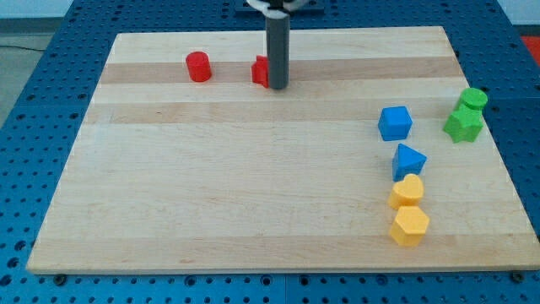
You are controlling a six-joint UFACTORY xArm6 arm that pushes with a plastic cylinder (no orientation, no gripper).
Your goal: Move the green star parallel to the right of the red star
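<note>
My tip [278,86] rests on the board near the view's top, just right of a red block [261,71] that the rod partly hides; its shape cannot be made out. A red cylinder [198,67] stands further to the view's left. The green star [463,125] sits at the view's far right near the board's edge, with a green cylinder [473,99] touching its upper side. The tip is far from both green blocks.
A blue cube [395,123] and a blue angular block [408,160] stand left of the green star. Below them are a yellow heart-like block [407,192] and a yellow hexagon [409,226]. The wooden board [253,194] lies on a blue perforated table.
</note>
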